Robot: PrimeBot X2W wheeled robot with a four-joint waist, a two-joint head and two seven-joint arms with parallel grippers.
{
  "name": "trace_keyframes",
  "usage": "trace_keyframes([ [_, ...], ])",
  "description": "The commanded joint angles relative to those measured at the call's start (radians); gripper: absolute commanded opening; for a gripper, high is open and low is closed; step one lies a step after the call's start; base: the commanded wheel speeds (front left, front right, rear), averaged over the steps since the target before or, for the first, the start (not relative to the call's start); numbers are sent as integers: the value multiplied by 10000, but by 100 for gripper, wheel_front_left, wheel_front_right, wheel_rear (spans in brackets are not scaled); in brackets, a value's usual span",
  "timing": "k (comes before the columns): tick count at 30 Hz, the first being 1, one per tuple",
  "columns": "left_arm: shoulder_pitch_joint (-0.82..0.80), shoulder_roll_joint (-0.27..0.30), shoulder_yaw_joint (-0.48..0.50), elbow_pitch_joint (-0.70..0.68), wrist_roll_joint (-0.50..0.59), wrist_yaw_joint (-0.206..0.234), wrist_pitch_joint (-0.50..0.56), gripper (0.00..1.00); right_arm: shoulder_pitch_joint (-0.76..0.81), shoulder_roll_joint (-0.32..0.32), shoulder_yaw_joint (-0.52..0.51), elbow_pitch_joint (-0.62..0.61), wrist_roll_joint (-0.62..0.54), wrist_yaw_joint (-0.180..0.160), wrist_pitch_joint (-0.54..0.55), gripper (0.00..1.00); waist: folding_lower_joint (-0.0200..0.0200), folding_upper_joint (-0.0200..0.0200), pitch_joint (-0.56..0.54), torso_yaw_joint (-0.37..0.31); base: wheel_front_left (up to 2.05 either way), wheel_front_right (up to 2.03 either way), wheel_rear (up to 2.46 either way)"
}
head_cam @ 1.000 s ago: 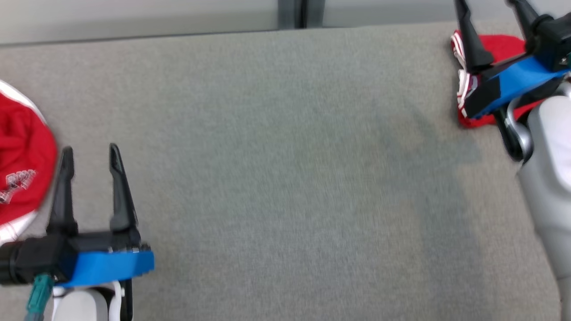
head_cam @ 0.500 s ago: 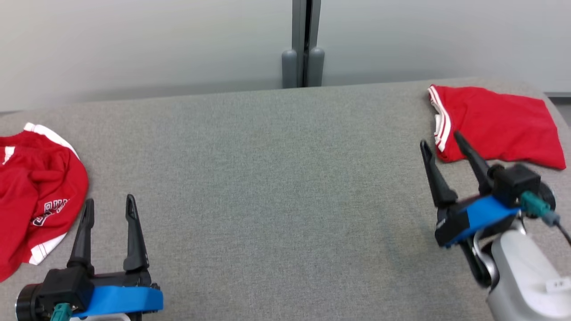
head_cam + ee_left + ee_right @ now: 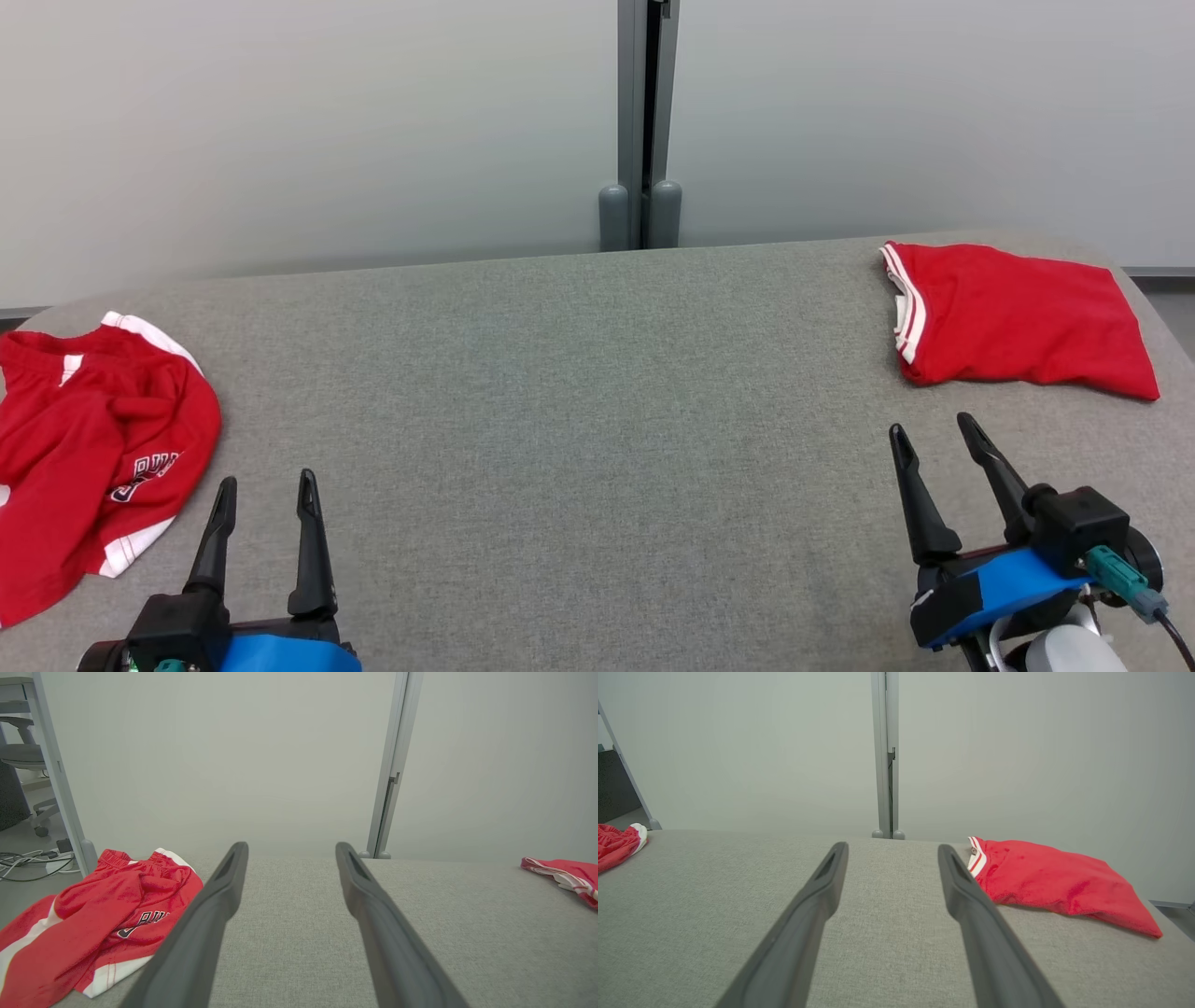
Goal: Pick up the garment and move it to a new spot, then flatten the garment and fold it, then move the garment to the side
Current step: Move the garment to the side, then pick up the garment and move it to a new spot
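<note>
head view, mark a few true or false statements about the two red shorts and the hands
1. The folded shorts lie at the far right of the table. True.
2. The right hand grips the folded shorts. False: it is open, holds nothing and sits apart from them, nearer the robot.
3. The crumpled shorts lie at the table's left edge. True.
4. The left hand is shut. False: its fingers stand apart, with nothing between them.
5. The two shorts touch each other. False: they lie at opposite ends of the table.
</note>
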Motion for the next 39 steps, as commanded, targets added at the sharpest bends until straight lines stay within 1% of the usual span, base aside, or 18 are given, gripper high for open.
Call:
trace_keyframes([
  [1,0,2,30,20,31,-27,-24,100,157,77,-40,-86,-25,1,-30,100,1,1,-14,13,0,0,0],
  [6,-173,-2,44,248,62,-55,-23,100,579,401,-365,-345,-262,1,-30,100,1,1,-135,100,0,0,0],
  [14,-314,-4,72,630,95,-75,-23,100,740,751,-590,-492,-405,1,-30,100,1,1,-208,153,0,0,0],
  [24,-416,-3,88,757,215,-89,-23,100,723,932,-768,-427,-615,1,-30,100,1,1,-178,160,0,0,0],
  [39,-515,-4,171,829,296,-114,-23,100,821,991,-839,-360,-688,1,-30,100,1,1,-161,295,0,0,0],
])
